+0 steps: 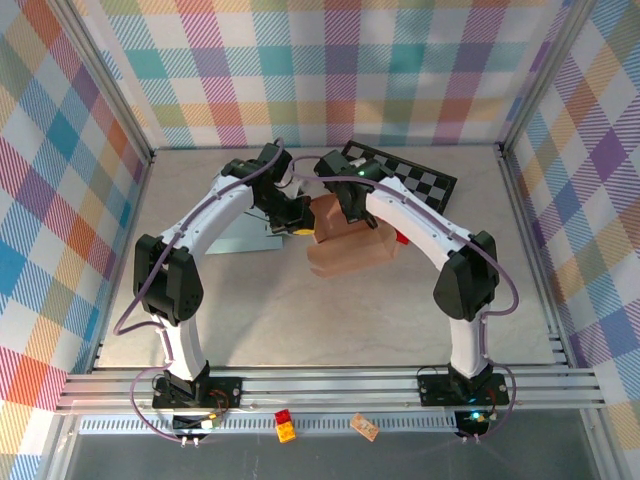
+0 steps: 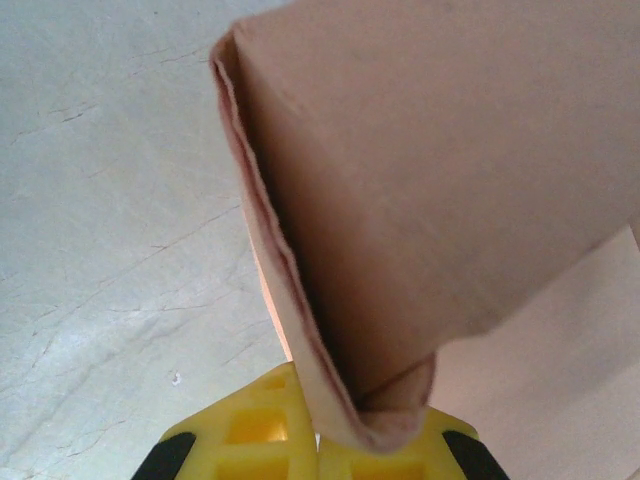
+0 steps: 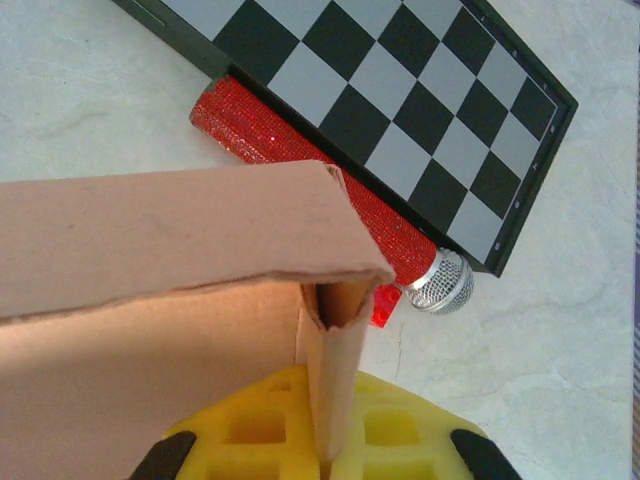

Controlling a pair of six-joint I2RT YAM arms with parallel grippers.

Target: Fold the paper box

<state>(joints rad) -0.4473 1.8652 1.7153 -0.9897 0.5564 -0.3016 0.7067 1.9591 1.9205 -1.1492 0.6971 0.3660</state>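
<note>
I find left gripper (image 2: 318, 445) pinching the matte paper box (image 2: 420, 180) by a doubled flap, right gripper (image 3: 325, 450) its rough-edged wall.

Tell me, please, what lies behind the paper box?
Behind the paper box lie a red glittery microphone and, past it, a checkerboard; a small red block sits by the microphone's head. The box's flap covers part of the block and microphone.

bright, even light from above leaves only soft shadows on the table (image 1: 330, 320). in the left wrist view the close paper box (image 2: 420, 180) is soft and shaded beneath; the right wrist view is crisp on the chessboard (image 3: 400, 110), with glints on the microphone (image 3: 440, 280).
</note>
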